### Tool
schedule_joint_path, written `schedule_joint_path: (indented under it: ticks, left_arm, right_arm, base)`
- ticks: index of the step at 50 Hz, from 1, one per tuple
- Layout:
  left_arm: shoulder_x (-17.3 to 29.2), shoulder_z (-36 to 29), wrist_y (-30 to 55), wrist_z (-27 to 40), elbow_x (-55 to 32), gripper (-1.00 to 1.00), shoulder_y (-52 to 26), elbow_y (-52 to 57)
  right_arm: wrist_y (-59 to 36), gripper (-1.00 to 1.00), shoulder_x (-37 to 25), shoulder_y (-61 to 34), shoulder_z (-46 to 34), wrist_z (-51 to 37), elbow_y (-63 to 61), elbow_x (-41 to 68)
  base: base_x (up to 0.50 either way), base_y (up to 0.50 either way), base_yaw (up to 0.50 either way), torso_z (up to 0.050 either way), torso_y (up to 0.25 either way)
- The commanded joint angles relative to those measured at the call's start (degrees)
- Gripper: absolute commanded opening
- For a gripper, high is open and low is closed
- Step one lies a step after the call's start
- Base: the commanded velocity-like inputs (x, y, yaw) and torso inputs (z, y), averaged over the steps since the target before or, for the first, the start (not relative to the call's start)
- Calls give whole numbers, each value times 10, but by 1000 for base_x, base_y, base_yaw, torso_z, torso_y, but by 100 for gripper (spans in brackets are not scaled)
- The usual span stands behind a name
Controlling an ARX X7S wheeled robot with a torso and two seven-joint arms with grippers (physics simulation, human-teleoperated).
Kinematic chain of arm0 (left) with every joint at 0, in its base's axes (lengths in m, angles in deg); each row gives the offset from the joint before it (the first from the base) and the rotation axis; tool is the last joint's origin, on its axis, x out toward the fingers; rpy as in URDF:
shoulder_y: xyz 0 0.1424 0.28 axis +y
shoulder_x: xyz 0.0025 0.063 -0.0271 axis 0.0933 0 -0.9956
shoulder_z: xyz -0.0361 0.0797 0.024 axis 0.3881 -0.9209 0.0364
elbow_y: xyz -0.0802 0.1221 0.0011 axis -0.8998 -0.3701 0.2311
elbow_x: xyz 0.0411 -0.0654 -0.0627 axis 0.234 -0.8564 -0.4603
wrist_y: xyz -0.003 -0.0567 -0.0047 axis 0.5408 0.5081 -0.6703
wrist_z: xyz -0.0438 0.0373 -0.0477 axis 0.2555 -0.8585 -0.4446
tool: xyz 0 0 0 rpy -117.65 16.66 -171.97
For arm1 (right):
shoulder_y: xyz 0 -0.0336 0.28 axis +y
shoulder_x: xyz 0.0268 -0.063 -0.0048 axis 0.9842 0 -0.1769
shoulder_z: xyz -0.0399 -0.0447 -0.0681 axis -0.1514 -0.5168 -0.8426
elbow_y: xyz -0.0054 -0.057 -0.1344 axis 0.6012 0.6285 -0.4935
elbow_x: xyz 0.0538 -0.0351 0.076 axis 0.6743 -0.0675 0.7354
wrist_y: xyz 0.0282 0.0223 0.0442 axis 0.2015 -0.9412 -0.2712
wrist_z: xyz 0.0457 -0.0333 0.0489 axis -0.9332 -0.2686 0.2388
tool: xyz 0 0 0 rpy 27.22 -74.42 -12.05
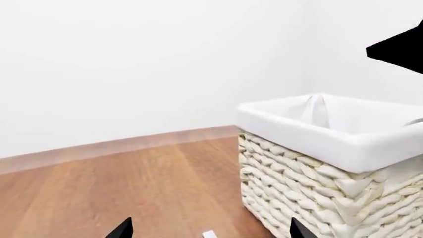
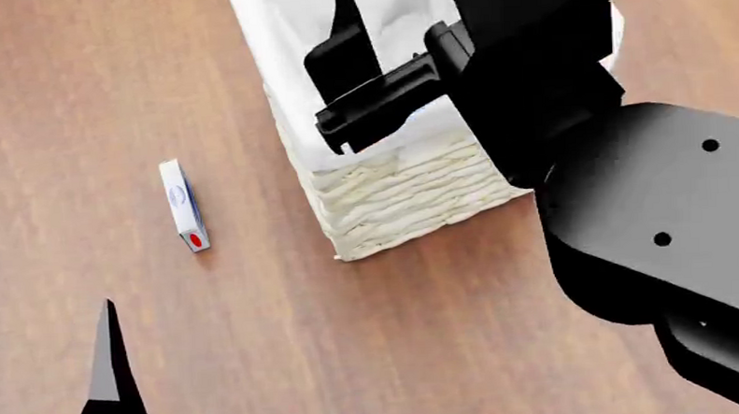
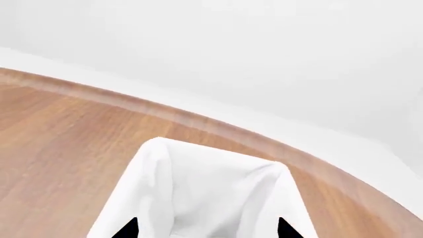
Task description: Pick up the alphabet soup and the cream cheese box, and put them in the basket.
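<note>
The basket [image 2: 394, 192] stands on the wooden floor, its white liner folded over the rim; it also shows in the left wrist view [image 1: 310, 198]. My right gripper [image 2: 361, 81] hangs over the basket's opening, open and empty; in the right wrist view its gripper [image 3: 206, 230] looks down into the liner [image 3: 211, 198]. The cream cheese box [image 2: 183, 205] lies on the floor left of the basket. My left gripper [image 1: 210, 229] is open and empty, low over the floor with a corner of the cream cheese box [image 1: 209, 234] between its fingertips. The alphabet soup is out of view.
A white wall [image 1: 145, 64] with a wooden skirting board [image 1: 119, 146] runs behind the basket. My right arm's black links [image 2: 645, 223] cover the basket's right side in the head view. One left finger [image 2: 109, 387] shows at the lower left.
</note>
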Motion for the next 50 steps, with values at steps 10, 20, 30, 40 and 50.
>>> schedule_joint_path:
  ticks: [10, 20, 30, 40, 50]
  left_arm:
    - [-3, -14, 10, -1, 11, 100, -11, -8]
    - [-5, -19, 8, -4, 9, 100, -13, -15]
    - [-4, -21, 13, -3, 10, 100, -15, -14]
    - [-20, -13, -5, -19, -20, 100, -49, -98]
    - [-73, 5, 3, -119, -137, 100, -221, -321]
  right_arm:
    - [121, 100, -96, 170, -42, -221, -163, -232]
    - [162, 100, -94, 249, -53, -280, -148, -316]
    - [194, 100, -71, 319, -56, -332, -113, -394]
    - [222, 100, -75, 336, -42, -349, -105, -418]
    - [218, 100, -76, 340, -39, -356, -117, -439]
  base:
    - [0, 0, 0, 0, 0]
    - [0, 0, 0, 0, 0]
    - [0, 0, 0, 0, 0]
    - [0, 0, 0, 0, 0]
    - [0, 0, 0, 0, 0]
